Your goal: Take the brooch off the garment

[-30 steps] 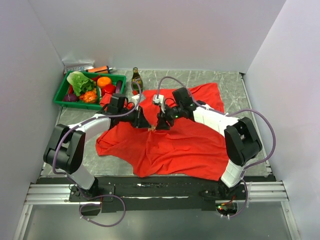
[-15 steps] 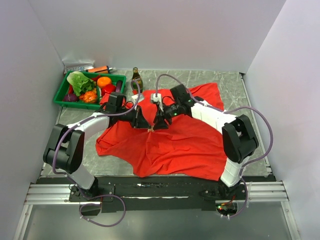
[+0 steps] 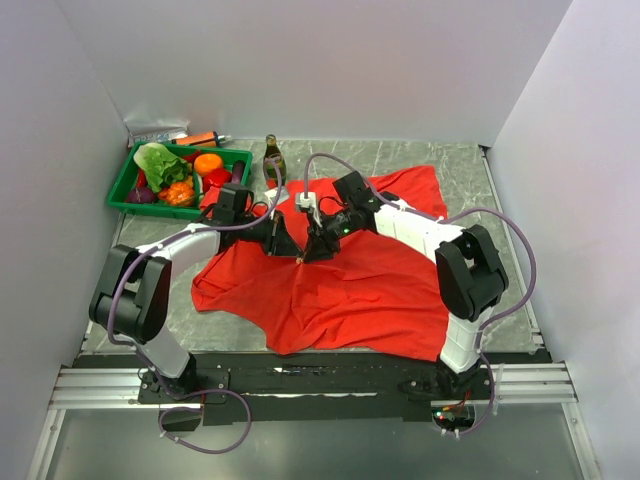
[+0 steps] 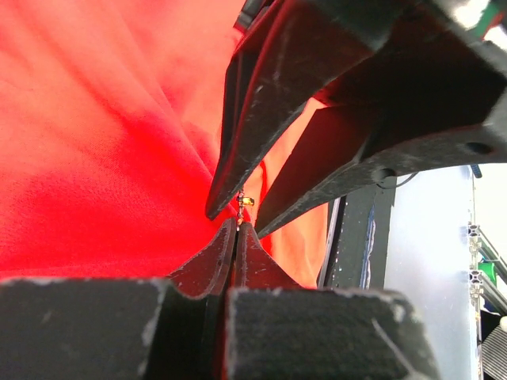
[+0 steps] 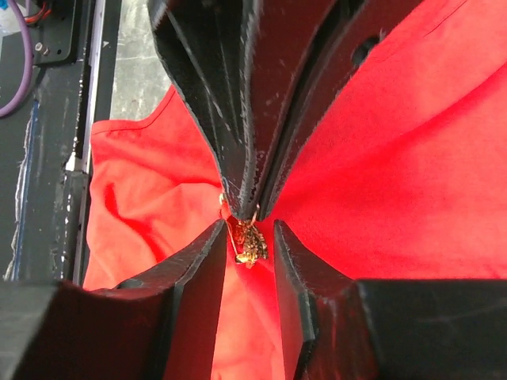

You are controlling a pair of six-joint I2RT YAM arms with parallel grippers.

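while the grey marbled table [image 3: 470,170] is carrying everything, the garment [image 3: 350,290] is sprawling rumpled over its middle and right part as the biggest loose thing. at the far left corner a green crate [image 3: 122,196] is sitting just off the cloth's edge, and it is holding a leafy lettuce [image 3: 158,163], an orange [image 3: 208,163], some red pieces and something dark purple. a dark glass bottle [image 3: 272,155] is standing upright just beside the crate's right end, near the garment's far edge. both arms are reaching in over the cloth and meeting tip to tip near its middle. the left gripper [image 4: 238,225] is pressing its jaws fully together, pinching the small gold brooch on the red fabric, which is tenting up to its tips. the right gripper [image 5: 249,226] is facing it with its jaws parted a little, one finger standing on each side of the brooch [image 5: 250,242]; whether the fingers are touching it i cannot tell. the brooch is sitting on the raised peak of cloth, right at the left gripper's tips.
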